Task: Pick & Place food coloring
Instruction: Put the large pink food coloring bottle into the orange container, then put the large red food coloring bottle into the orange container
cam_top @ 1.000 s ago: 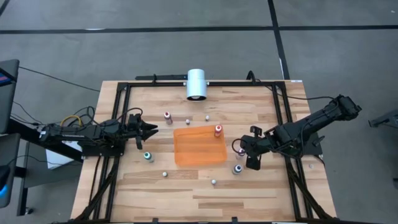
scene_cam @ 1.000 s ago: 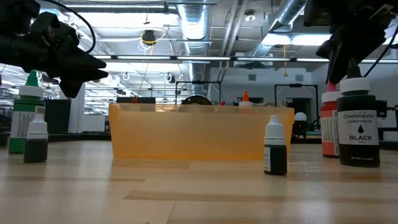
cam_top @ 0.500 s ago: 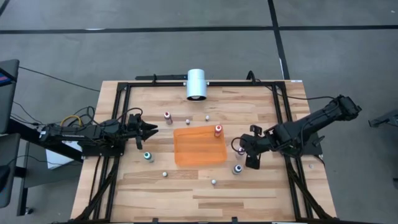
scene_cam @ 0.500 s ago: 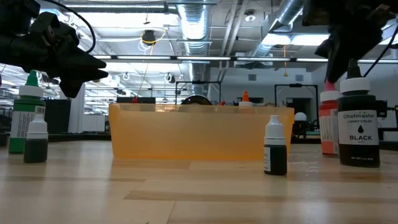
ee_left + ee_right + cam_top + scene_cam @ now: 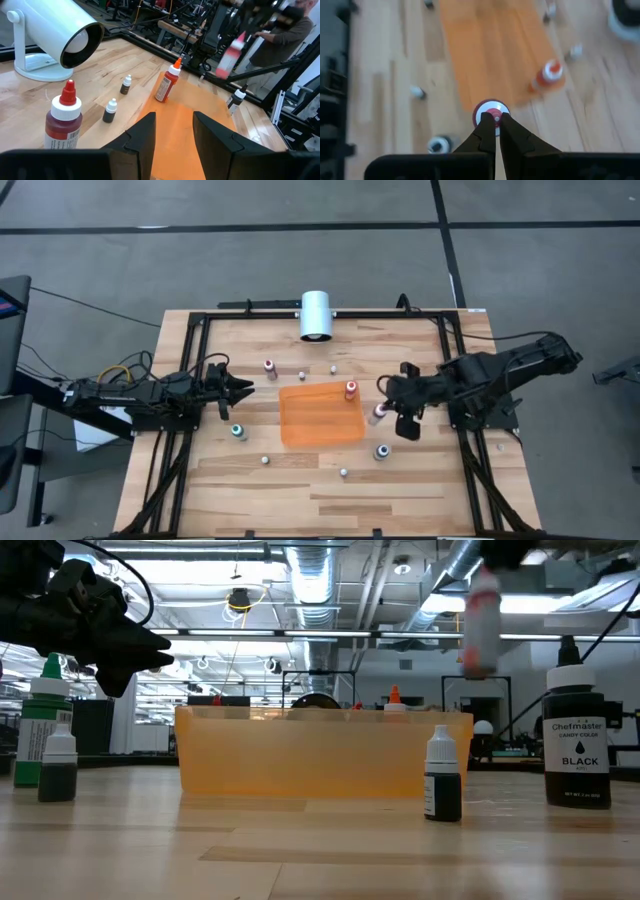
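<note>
We see the right gripper (image 5: 496,131) pinching the nozzle tip of a small cylindrical food coloring bottle (image 5: 379,413) with a red-and-white cap, its dark tapered fingers pressed close around it, holding it in the air just beside the right edge of the translucent orange plastic tray (image 5: 310,422). An orange-capped bottle (image 5: 351,389) stands upright in the tray's far right corner, and a black-labelled bottle (image 5: 574,755) rests on the pale planked wooden table (image 5: 420,490). The left gripper (image 5: 240,389) waits left of the tray, its smooth black fingers (image 5: 142,137) parted with nothing between them.
</note>
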